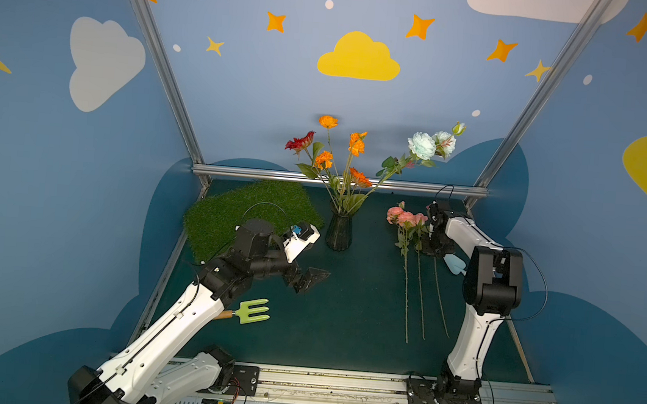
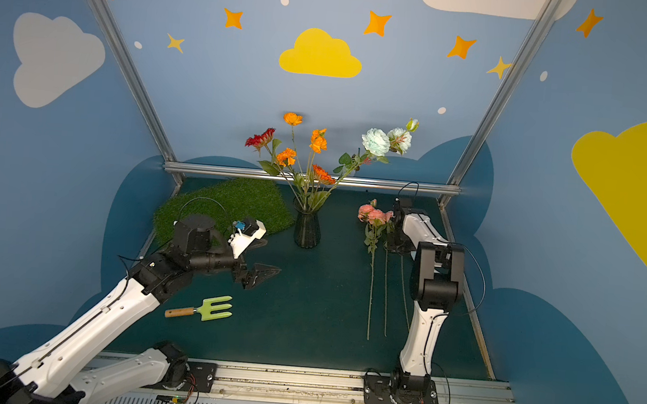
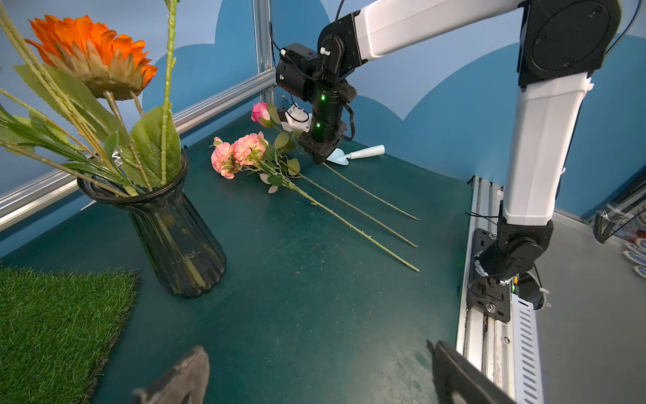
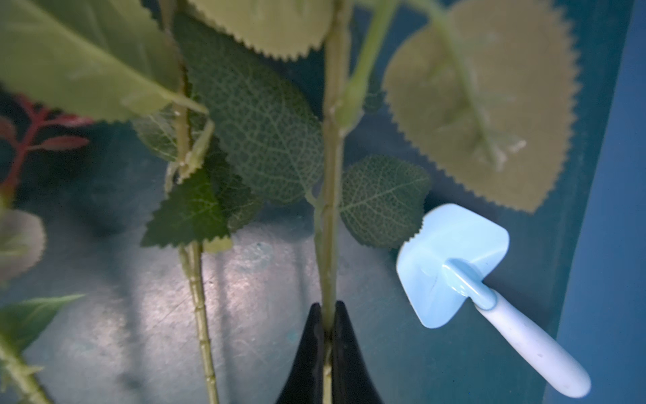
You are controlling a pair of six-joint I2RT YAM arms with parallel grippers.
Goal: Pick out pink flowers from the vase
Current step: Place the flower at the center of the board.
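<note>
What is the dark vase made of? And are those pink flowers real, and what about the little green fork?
The vase looks like smoky ribbed glass: stems show through its shiny wall. The pink flowers seem fake, probably fabric petals on plastic stems, which are stiff, straight and evenly notched. The green fork looks like painted metal or plastic, I cannot tell which, on a wooden-looking handle.

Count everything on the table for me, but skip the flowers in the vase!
Pink flower stems out of the vase: 3
Garden tools: 2 (green fork, blue trowel)
Vase: 1
Grass mat: 1
Total: 7
</note>
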